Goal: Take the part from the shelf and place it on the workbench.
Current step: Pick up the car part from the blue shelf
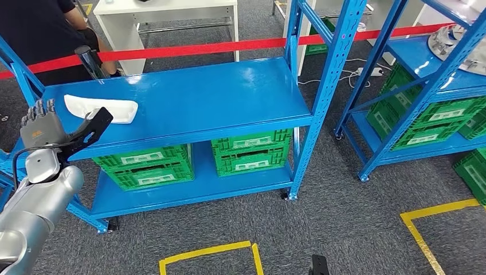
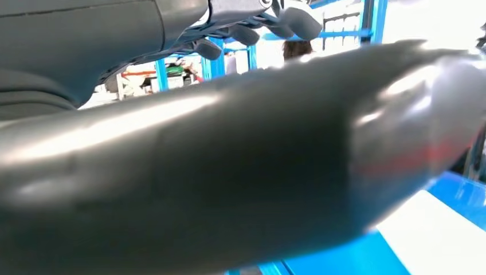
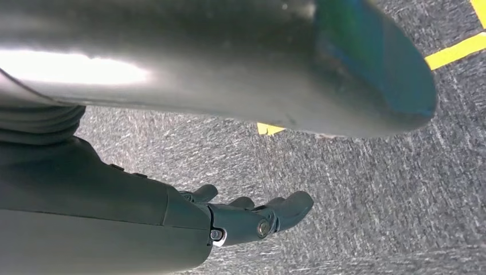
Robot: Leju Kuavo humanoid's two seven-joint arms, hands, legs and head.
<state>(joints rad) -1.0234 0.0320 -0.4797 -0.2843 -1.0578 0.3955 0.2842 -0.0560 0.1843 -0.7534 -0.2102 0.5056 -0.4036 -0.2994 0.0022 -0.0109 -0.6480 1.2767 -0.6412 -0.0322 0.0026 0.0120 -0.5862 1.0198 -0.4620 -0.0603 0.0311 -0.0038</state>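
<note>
— Fingers of the left hand stand up together at the shelf's near left edge, thumb stuck out toward the part. Nothing is in them.

— And the other hand?

— Right hand hangs over the grey carpet, fingers loosely curled, holding nothing.

— So how far along, do you reckon?

— Barely begun, I'd say. The part lies on the top level of the shelf, ungrasped, thumb tip just beside it or touching; I cannot tell which. Grasping, lifting and carrying are all left.

— What sort of thing is it?

— White, flat, long, with rounded ends and a shallow raised rim; looks like smooth moulded plastic. It lies on glossy blue painted metal, so it may slide. Green slotted crates sit on the level beneath.
</note>
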